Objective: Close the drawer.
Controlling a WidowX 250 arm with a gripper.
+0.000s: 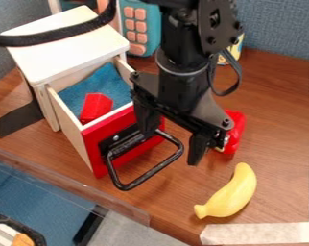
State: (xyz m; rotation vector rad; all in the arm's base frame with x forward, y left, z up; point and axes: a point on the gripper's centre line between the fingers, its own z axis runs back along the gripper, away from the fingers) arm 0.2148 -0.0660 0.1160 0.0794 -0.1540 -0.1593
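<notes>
The gripper [172,141] hangs over the right part of the drawer front, pointing down, its two fingers apart with nothing held between them. The drawer [67,120] is pulled out of the small white wooden cabinet [64,55]. Its red front [144,151] carries a black loop handle [146,173] that sticks out toward the table's front edge. One finger is close to the handle's right part; whether they touch, I cannot tell. Inside the drawer, a red block [95,106] lies on blue cloth [104,82].
A yellow toy banana [229,194] lies to the right of the handle. Behind the gripper's right side is a red object [235,129]. A teal toy phone [147,26] and a can [238,50] stand behind. White tape [259,233] marks the table's front.
</notes>
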